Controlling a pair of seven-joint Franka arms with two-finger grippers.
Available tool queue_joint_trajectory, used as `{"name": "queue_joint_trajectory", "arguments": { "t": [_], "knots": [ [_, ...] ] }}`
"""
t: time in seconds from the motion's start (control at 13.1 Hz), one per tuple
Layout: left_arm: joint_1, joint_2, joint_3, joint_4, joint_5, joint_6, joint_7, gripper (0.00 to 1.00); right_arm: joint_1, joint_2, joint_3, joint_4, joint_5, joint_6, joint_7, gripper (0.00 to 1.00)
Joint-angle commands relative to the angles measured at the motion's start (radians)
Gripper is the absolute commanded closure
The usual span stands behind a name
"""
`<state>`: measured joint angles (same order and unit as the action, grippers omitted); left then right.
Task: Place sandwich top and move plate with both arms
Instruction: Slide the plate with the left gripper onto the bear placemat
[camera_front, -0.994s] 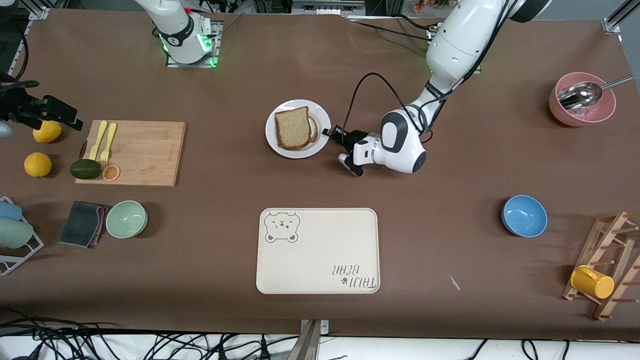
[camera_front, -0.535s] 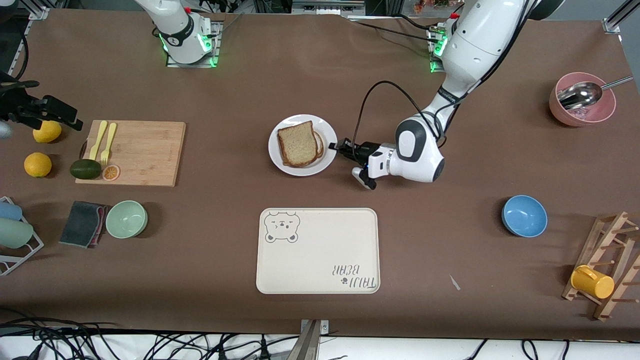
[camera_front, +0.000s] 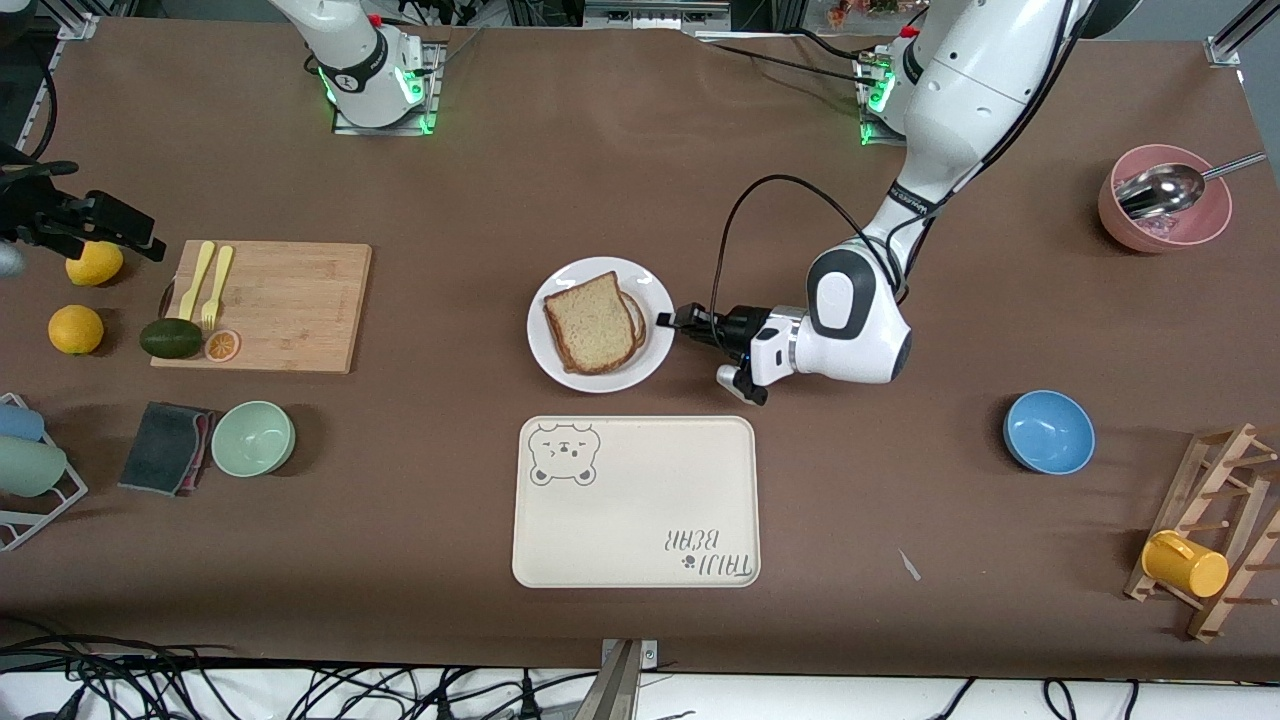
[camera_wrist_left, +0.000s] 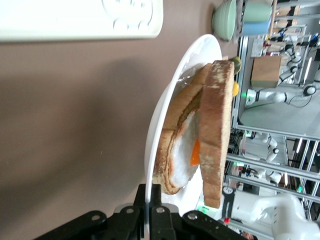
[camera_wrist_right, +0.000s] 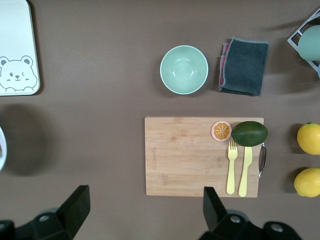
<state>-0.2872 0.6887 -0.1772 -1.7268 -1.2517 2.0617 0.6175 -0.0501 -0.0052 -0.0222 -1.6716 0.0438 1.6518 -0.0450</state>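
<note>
At table centre: the plate (camera_front: 600, 324) was held above the brown table by the left gripper, just farther from the front camera than the bear tray (camera_front: 636, 501), the two close but apart.
Sandwich top: the sandwich top (camera_front: 593, 322) lay on the stacked filling on the plate; the left wrist view showed it leaning off square over the lower slice (camera_wrist_left: 172, 150).
Left gripper: the left gripper (camera_front: 672, 320) was clamped tight on the plate's rim at the edge toward the left arm's end, reaching in level with the table.
Right gripper: the right gripper (camera_wrist_right: 142, 207) hung spread wide, holding nothing, over the cutting board (camera_front: 265, 305), waiting.
Key relation: tray lay directly camera-ward of the plate; left arm much the nearer.
Judgement: top placed; plate move under way.
</note>
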Motion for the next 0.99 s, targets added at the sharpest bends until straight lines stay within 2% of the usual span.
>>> {"name": "queue_joint_trajectory", "arguments": {
  "t": [0.0,0.31,0.46,0.84,0.92],
  "knots": [
    [0.029,0.028,0.001,0.065,-0.045,-0.025,-0.022,1.00,-0.005,0.007,0.005,0.019,0.004,-0.006,0.011,0.00],
    [0.034,0.106,0.007,0.179,-0.034,-0.023,-0.082,1.00,-0.005,0.007,0.007,0.019,0.004,-0.004,0.011,0.00],
    [0.054,0.129,0.005,0.185,-0.028,-0.023,-0.079,1.00,-0.005,0.007,0.005,0.019,0.004,-0.006,0.011,0.00],
    [0.077,0.233,0.008,0.321,-0.034,-0.014,-0.120,1.00,-0.005,0.007,0.005,0.019,0.004,-0.006,0.011,0.00],
    [0.079,0.274,0.015,0.373,-0.034,-0.006,-0.127,1.00,-0.005,0.007,0.005,0.019,0.005,-0.006,0.011,0.00]
  ]
}}
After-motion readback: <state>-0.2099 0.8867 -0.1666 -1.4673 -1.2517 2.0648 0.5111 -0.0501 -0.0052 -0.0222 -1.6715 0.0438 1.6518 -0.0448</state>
